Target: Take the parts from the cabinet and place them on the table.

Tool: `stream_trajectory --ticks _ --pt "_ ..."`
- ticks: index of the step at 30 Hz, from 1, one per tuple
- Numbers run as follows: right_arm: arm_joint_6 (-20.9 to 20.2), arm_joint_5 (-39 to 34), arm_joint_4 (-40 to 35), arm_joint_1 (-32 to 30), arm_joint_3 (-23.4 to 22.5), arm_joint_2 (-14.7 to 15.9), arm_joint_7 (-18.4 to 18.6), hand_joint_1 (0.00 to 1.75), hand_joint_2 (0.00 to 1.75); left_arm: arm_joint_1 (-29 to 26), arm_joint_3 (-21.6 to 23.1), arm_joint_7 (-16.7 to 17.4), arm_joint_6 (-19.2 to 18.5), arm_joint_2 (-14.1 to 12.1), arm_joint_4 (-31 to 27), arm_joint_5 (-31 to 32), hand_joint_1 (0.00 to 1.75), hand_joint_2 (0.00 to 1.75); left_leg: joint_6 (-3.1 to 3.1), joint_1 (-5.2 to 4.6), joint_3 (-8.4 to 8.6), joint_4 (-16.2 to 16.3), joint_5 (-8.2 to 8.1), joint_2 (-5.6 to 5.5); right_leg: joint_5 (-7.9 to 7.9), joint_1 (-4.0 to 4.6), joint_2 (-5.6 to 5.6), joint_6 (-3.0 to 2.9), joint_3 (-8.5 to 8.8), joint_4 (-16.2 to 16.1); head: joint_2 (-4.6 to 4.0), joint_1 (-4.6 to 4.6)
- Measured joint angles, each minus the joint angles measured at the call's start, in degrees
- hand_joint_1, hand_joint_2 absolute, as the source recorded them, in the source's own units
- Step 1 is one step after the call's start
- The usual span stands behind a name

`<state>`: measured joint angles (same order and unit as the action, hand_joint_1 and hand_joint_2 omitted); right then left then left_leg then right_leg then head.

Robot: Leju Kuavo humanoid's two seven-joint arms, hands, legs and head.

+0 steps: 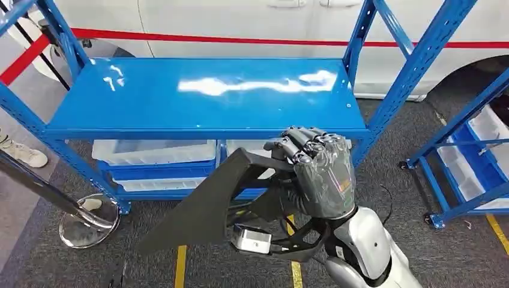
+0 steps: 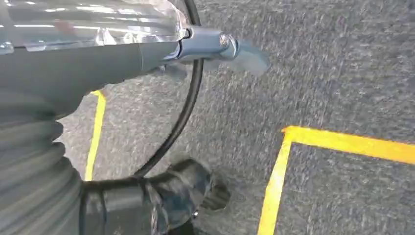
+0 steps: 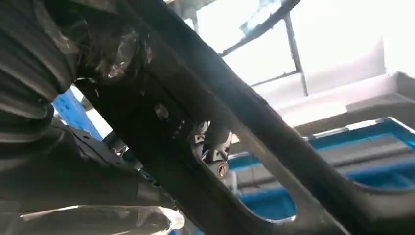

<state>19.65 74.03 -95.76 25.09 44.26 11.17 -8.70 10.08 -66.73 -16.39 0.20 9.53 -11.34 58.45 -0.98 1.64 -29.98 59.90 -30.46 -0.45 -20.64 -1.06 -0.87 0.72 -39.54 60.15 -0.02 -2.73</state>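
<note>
Right hand [image 1: 318, 174] — fingers [image 1: 300, 144] curled tight over the upper edge of one black part [image 1: 198, 207], a flat, angular panel with cut-out openings. The part is held in the air in front of the blue shelf rack [image 1: 204, 96], below the level of its top shelf, tilted so that its long pointed end drops toward the carpet [image 1: 420, 240] on the robot's left. One small white-and-grey box [image 1: 252, 238], the wrist camera, sits on a black bracket fixed to the right wrist, just under the hand.

In the right wrist view the same part [image 3: 205, 147] crosses the picture as a dark beam with holes; the hand's ribbed cover [image 3: 24, 73] lies against it, fingers hidden behind the part.

Left hand [image 2: 63, 63]: one grey thumb-like finger [image 2: 210, 44] juts out over the carpet, touching nothing; how far the other fingers are spread I cannot tell.

Counts — one part in hand; more than two plastic bins [image 1: 153, 151], clear and blue, on the rack's lower shelf, some partly behind the hand. A second blue rack [image 1: 468, 162] stands to the right, with clear bins too. Yellow floor lines [image 2: 279, 171] on the carpet. One round chrome stand base [image 1: 89, 222] at left. A white vehicle body with a red stripe [image 1: 240, 39] behind the rack.
</note>
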Motion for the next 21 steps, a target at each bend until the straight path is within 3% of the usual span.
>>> stream_trajectory --ticks 1,2,3,5,6,7,8,9,10,11,12,13,14,16,17,18,19,21 --pt "0.0 0.0 0.0 -0.2 0.0 0.0 0.0 1.75 1.75 -0.1 0.0 0.0 0.0 0.0 0.0 0.0 0.00 1.75 0.73 -0.09 -0.48 -0.1 0.49 0.10 0.61 -0.15 0.02 0.43 -0.10 -0.3 0.00 0.04" --pt "0.0 0.0 0.1 -0.2 0.0 0.1 0.1 1.75 1.75 -0.1 0.0 0.0 0.0 0.0 0.0 0.0 0.00 1.75 1.73 0.11 -0.96 -0.3 1.26 0.49 -0.12 -0.36 0.16 0.70 -0.44 0.1 0.00 0.07" --pt "0.0 0.0 0.1 -0.2 -0.1 0.2 0.1 1.75 1.75 0.1 0.0 0.0 0.0 0.0 0.0 0.0 0.00 1.75 2.22 0.02 -1.54 -0.3 1.93 0.56 -2.83 -0.39 0.28 0.80 -1.16 1.2 0.00 0.04" --pt "0.0 0.0 0.2 -0.2 -0.3 0.2 0.2 1.75 1.75 0.0 0.0 0.0 0.0 0.0 0.0 0.0 0.00 1.75 2.89 -0.19 -3.46 -0.2 3.47 0.59 -10.37 -0.29 0.32 0.92 -2.90 8.2 0.00 0.11" --pt "0.0 0.0 0.2 -0.2 -0.3 0.2 0.2 1.75 1.75 0.0 0.0 0.0 0.0 0.0 0.0 0.0 0.00 1.75 3.03 -0.42 -4.50 -0.2 4.27 0.60 -12.97 -0.22 0.35 0.94 -3.65 12.7 0.00 0.09" --pt "0.0 0.0 0.3 -0.3 -0.3 0.2 0.2 1.75 1.75 0.0 0.0 0.0 0.0 0.0 0.0 0.0 0.00 1.75 3.10 -0.64 -5.41 -0.1 4.96 0.60 -13.56 -0.17 0.40 0.83 -3.76 15.7 0.00 0.09" --pt "0.0 0.0 0.4 -0.4 -0.3 0.2 0.2 1.75 1.75 0.0 0.0 0.0 0.0 0.0 0.0 0.0 0.00 1.75 3.14 -0.90 -6.39 -0.1 5.64 0.60 -12.43 -0.07 0.46 0.58 -3.05 17.0 0.00 0.09" --pt "0.0 0.0 0.4 -0.4 -0.3 0.2 0.2 1.75 1.75 0.0 0.0 0.0 0.0 0.0 0.0 0.0 0.00 1.75 3.15 -1.17 -7.30 -0.1 6.37 0.60 -10.31 0.18 0.53 0.12 -1.28 16.1 0.00 0.09" --pt "0.0 0.0 0.5 -0.4 -0.4 0.2 0.2 1.75 1.75 0.0 0.0 0.0 0.0 0.0 0.0 0.0 0.00 1.75 3.16 -1.45 -8.13 -0.1 7.03 0.57 -8.35 0.60 0.61 -0.59 1.57 13.1 0.00 0.09" --pt "0.0 0.0 0.5 -0.4 -0.4 0.2 0.2 1.75 1.75 0.0 0.0 0.0 0.0 0.0 0.0 0.0 0.00 1.75 3.15 -1.67 -8.76 -0.1 7.69 0.50 -7.62 1.08 0.71 -1.83 5.48 8.3 0.00 0.07" --pt "0.1 0.0 0.4 -0.3 -0.6 0.2 0.2 1.75 1.75 0.1 0.1 0.0 0.0 0.3 0.0 0.0 0.00 1.75 3.10 -1.47 -8.94 -0.1 8.20 0.54 -9.69 1.86 0.79 -3.22 9.62 2.7 0.00 -0.02" --pt "0.2 0.0 0.3 -0.3 -0.7 0.2 0.2 1.75 1.75 0.1 0.1 0.0 0.1 0.4 0.0 0.1 0.00 1.75 2.68 -1.73 -9.13 -0.2 8.70 0.44 -11.53 1.94 0.61 -3.52 12.21 -1.9 0.00 0.02" --pt "0.3 0.0 0.3 -0.3 -0.9 0.2 0.2 1.75 1.75 0.0 0.1 0.1 0.2 0.4 0.0 0.1 0.00 1.75 2.26 -1.33 -8.76 -0.8 9.37 0.58 -10.79 2.14 0.62 -2.88 11.79 -1.4 0.00 -0.02" --pt "0.4 0.1 0.3 -0.2 -0.9 0.2 0.2 1.75 1.75 0.0 0.1 0.2 0.2 0.3 0.0 0.2 0.00 1.75 1.64 -0.96 -8.62 -1.6 10.77 0.55 -9.48 2.64 0.76 -3.60 11.58 -2.4 0.00 0.31" --pt "0.5 0.1 0.3 -0.5 -0.9 0.2 0.2 1.75 1.75 -0.1 0.2 0.2 0.3 0.2 0.0 0.2 0.00 1.75 1.29 -1.42 -8.88 -2.0 11.20 0.42 -7.86 1.75 0.57 -3.71 11.05 -3.8 0.00 0.35" --pt "0.5 0.1 0.3 -0.6 -0.9 0.2 0.2 1.75 1.75 -0.1 0.2 0.2 0.3 0.2 0.0 0.2 0.00 1.75 1.09 -1.33 -9.46 -1.1 9.01 0.35 -6.96 1.67 0.14 -3.41 10.65 -4.3 0.00 0.39" --pt "0.6 0.2 0.4 -0.6 -0.9 0.2 0.2 1.75 1.75 -0.1 0.3 0.3 0.4 0.2 0.0 0.2 0.00 1.75 0.94 -1.22 -10.37 1.5 4.96 0.35 -5.97 1.55 0.22 -4.12 9.67 -4.5 0.00 0.30" --pt "0.7 0.2 0.4 -0.9 -0.9 0.2 0.2 1.75 1.75 -0.1 0.3 0.3 0.3 0.2 0.0 0.2 0.00 1.75 0.41 -0.90 -11.69 9.2 -1.48 0.39 -4.44 1.52 0.17 -3.80 7.63 -4.3 0.00 0.29"
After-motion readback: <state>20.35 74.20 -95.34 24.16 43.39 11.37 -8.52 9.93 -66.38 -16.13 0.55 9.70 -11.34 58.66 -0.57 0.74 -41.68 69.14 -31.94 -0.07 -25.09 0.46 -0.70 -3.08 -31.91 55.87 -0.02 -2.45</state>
